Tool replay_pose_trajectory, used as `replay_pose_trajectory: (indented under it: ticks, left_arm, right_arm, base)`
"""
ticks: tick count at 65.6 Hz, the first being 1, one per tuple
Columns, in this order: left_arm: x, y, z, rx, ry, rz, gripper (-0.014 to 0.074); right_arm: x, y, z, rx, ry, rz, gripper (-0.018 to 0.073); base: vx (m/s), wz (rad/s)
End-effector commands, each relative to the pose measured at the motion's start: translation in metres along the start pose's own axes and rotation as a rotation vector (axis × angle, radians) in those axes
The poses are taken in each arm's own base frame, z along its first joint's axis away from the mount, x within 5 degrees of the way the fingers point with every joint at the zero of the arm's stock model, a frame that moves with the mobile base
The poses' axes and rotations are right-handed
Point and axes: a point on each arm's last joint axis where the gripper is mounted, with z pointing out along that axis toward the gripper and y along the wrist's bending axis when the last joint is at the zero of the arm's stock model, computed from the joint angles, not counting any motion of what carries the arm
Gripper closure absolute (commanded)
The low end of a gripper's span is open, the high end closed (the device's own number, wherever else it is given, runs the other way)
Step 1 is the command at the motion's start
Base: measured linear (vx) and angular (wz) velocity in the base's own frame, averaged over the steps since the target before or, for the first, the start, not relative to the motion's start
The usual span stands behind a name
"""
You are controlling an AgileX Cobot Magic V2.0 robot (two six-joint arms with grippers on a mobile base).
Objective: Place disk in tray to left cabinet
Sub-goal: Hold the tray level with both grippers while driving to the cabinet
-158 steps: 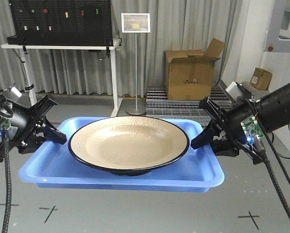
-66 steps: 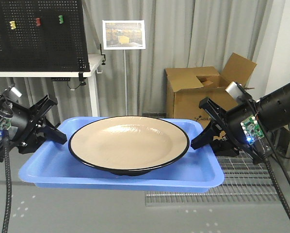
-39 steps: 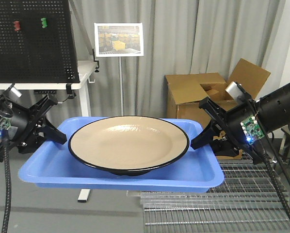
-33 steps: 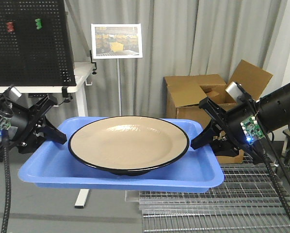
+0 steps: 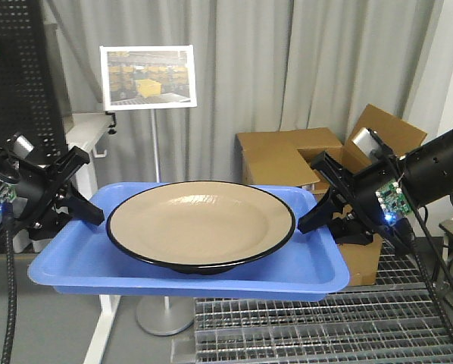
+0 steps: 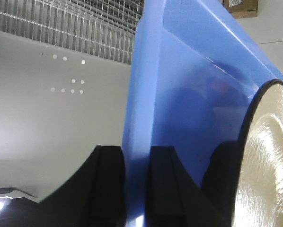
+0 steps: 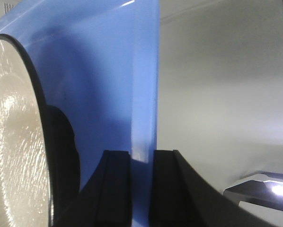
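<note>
You have the tray [image 5: 173, 277] carried in mid-air between both arms, with the tan, black-rimmed disk [image 5: 201, 224] sitting in its middle. Your left gripper [image 5: 85, 212] pinches the tray's left lip, one finger on each side of it. Your right gripper [image 5: 315, 218] clamps the right lip the same way. The disk lies between them, just inboard of each. Behind stand a framed placard [image 5: 148, 77] and cardboard boxes [image 5: 287, 155]; any lettering on them is too small to read.

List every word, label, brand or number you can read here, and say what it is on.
No text can be read.
Framed sign: a photo only, no legible words.
Label on the cardboard box: too blurred.
Green circuit board: markings too small.
</note>
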Motion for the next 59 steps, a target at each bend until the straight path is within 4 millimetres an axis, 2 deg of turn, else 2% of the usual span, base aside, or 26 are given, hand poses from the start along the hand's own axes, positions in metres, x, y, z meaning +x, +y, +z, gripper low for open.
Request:
replay_pose_trajectory:
  ticks: [1,27,59]
  left_arm:
    - [0.0201,-0.0470,-0.0225,0.254,0.052,-0.033,0.0597]
    - [0.0201,-0.0470,-0.0225,0.254,0.052,-0.033,0.0597]
    - [0.0201,-0.0470,-0.0225,0.254,0.052,-0.033,0.0597]
  right_arm:
    - [0.0146,0.0493,-0.0239,-0.268,-0.019,0.005,0.0564]
    - [0.0142,0.0493,-0.0240,-0.269,-0.023,0.005,0.0564]
    - [0.0143,0.0493,-0.0240,-0.269,-0.023,0.005,0.0564]
  base:
    - [0.37,-0.16]
    - [0.31,-0.34]
    - [0.20,-0.72]
